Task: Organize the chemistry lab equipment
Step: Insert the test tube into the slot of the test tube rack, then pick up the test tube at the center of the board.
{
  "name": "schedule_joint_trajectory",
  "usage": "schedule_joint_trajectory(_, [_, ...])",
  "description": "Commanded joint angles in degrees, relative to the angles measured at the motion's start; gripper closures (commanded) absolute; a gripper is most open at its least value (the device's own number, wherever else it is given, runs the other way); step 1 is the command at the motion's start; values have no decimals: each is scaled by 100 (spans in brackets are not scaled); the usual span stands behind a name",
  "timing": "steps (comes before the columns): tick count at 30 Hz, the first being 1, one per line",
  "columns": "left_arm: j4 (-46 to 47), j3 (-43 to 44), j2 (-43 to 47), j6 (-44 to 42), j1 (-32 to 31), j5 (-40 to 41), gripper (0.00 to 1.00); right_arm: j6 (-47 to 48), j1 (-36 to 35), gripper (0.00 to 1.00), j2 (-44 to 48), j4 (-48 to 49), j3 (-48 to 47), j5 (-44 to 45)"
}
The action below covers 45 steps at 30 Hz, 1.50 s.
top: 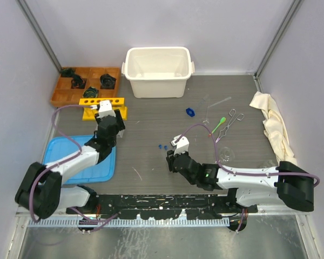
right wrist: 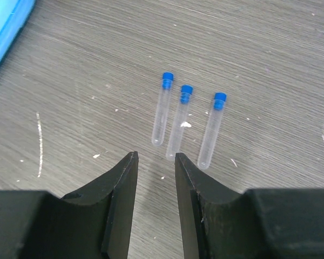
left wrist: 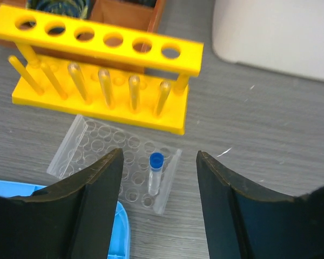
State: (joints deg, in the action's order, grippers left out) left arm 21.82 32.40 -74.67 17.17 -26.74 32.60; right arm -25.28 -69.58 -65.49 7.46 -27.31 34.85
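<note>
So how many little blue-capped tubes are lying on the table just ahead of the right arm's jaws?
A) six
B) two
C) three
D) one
C: the right wrist view shows three tubes lying side by side, each with a blue top.

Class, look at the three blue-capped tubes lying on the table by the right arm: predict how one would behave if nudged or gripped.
Each capped tube is a smooth round cylinder lying flat on the table, so a sideways nudge would probably roll it. It looks thin, clear and empty, so likely light, and slippery or crackable if squeezed hard.
</note>
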Motion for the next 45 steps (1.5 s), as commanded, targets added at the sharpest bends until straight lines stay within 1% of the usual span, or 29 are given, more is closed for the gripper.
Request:
schedule_joint_trajectory(1, [-327,-12,1104,376,2,-216,42,-401,302,60,72,-442,-326,81])
schedule_joint_trajectory(4, [-890,-9,1627,654,-17,-748,43,-672,707,60,-27,-904,-472,-105])
schedule_joint_trajectory(6, [-1366,-1,1885,846,-37,-1061,45,-757,970,60,-55,-996,-484,-304])
schedule_joint_trajectory(10, [-1870,-72,2198,1200,-41,-1769,48,-769,1396,61,-296,-1084,-590,-798])
schedule_joint_trajectory(14, [-2237,11,2038,1479,-48,-2713,51,-707,1561,62,-820,-1293,-878,-991])
schedule_joint_trajectory(18, [-2657,201,1626,1552,-84,-3180,52,-691,1593,63,-1152,-1326,-1061,-1123])
schedule_joint_trajectory(23, [-2684,172,1482,1576,-110,-3389,53,-682,1646,62,-1403,-1292,-1141,-1192])
schedule_joint_trajectory(33, [-2828,287,1602,1562,-170,-3615,53,-706,1676,64,-1903,-1271,-1311,-1288])
schedule_joint_trajectory(35, [-2911,353,1602,1509,-205,-3610,53,-734,1685,68,-1958,-1249,-1312,-1297])
schedule_joint_trajectory(39, [-2988,430,1581,1462,-217,-3626,53,-768,1693,79,-2024,-1234,-1305,-1331])
schedule_joint_trajectory(45, [-2963,460,1468,1481,-231,-3691,53,-785,1685,89,-1862,-1223,-1216,-1334])
